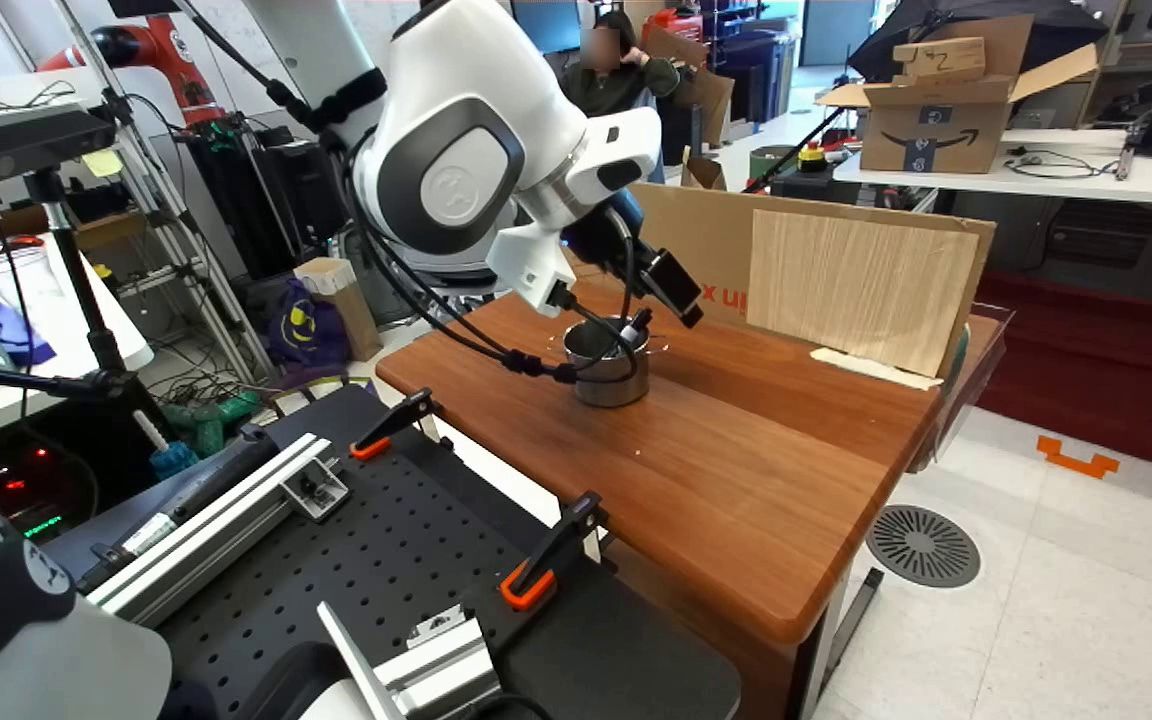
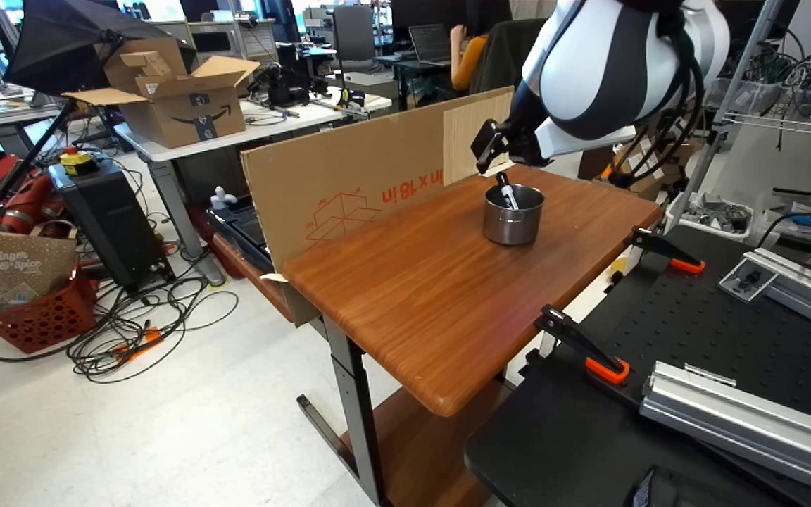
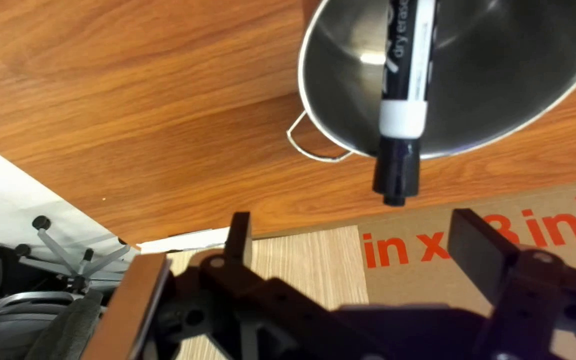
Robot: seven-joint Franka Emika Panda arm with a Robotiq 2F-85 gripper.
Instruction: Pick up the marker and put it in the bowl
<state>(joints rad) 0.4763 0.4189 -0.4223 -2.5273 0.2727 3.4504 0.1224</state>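
The marker point(image 3: 403, 117), black and white with a dark cap, leans tilted inside the bowl, its cap end sticking out past the rim. It also shows in both exterior views point(image 1: 638, 325) point(image 2: 507, 191). The bowl point(image 2: 511, 229) is a grey metal pot with wire handles. It stands upright on the wooden table, also in an exterior view point(image 1: 612, 388) and the wrist view point(image 3: 338, 115). My gripper point(image 3: 350, 225) is open with nothing between its fingers. It is above the bowl, apart from the marker's cap, and shows in both exterior views point(image 1: 674, 285) point(image 2: 486, 146).
A cardboard panel point(image 2: 349, 193) stands along the table's far edge, with a light wood-grain board point(image 1: 861, 285) against it. The wooden table point(image 1: 756, 490) adjoins a black perforated base point(image 1: 416, 540) with clamps point(image 1: 551, 555) at the near edge. Arm cables point(image 1: 536, 365) hang near the bowl.
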